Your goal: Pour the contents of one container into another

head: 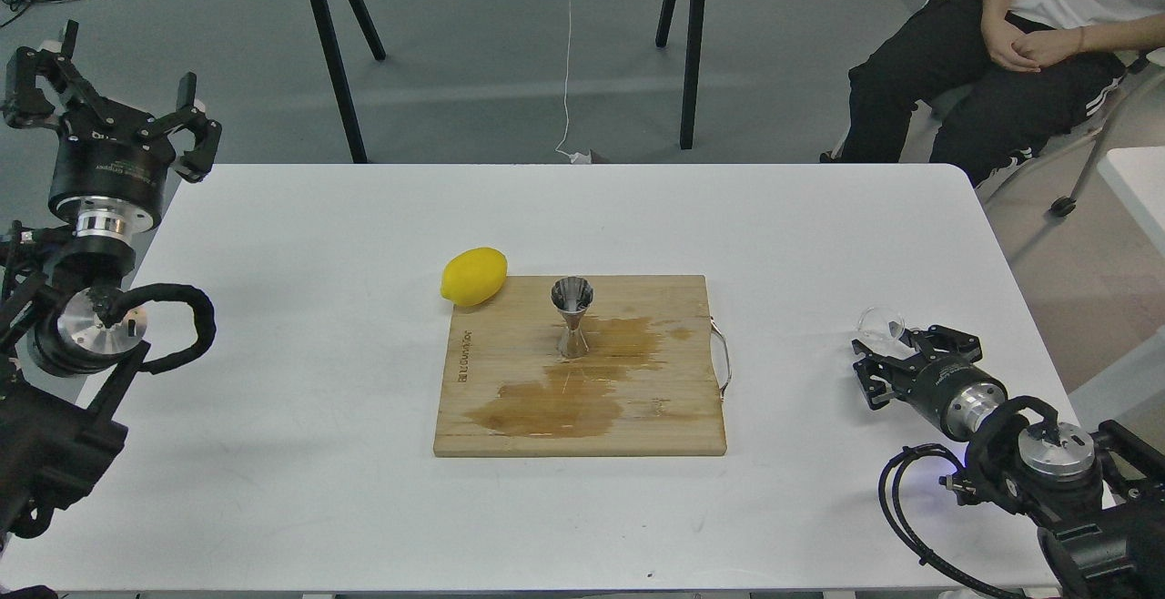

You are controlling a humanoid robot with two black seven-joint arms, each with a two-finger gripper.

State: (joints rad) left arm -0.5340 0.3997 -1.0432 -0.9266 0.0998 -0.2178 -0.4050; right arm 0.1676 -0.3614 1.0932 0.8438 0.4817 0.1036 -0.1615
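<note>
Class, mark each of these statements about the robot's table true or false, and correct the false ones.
1. The steel jigger stands upright on the wooden cutting board. True.
2. The lemon lies at the board's right edge. False: it lies at the board's far left corner.
3. The board is dry. False: a brown wet stain spreads across it.
4. The clear glass cup is at the right gripper, off the board. True.
5. The left gripper holds the jigger. False: it is open and raised over the table's far left corner.
</note>
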